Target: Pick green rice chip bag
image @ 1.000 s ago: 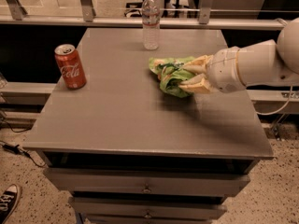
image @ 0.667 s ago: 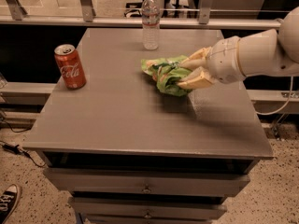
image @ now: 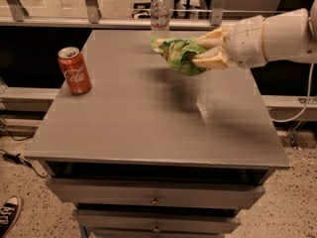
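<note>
Grey tabletop (image: pixel 148 128): a red Coca-Cola can (image: pixel 74 71) stands at nine o'clock and a clear water bottle (image: pixel 159 11) at twelve. Toward one o'clock the green rice chip bag (image: pixel 176 53) hangs above the surface, its right end pinched in the gripper (image: pixel 197 51). The bag looks light, soft and crinkly, best held by its crumpled edge.

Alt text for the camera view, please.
The robot's hand, reaching from the right, grips a green rice chip bag raised above a grey table; a red cola can stands left, a water bottle at the far edge.
</note>
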Available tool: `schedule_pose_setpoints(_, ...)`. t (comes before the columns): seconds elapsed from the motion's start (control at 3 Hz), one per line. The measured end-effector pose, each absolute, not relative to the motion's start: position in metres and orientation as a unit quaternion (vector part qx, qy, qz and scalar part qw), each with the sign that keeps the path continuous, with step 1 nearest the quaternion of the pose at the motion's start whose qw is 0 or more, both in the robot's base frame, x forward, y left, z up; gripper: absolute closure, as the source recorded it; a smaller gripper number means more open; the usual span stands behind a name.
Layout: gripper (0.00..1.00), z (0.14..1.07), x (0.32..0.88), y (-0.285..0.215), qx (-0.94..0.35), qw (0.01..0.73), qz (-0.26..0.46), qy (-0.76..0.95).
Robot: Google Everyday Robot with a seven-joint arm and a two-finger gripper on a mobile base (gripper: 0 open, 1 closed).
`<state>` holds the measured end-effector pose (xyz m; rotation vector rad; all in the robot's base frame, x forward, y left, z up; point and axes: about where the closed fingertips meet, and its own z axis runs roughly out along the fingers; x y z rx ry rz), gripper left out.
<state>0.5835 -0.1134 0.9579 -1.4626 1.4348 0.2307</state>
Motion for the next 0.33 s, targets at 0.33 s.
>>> schedule_pose_setpoints(0.33,1.00,0.9665,0.5856,-0.1142,-0.607,0.520,0.093,0.594)
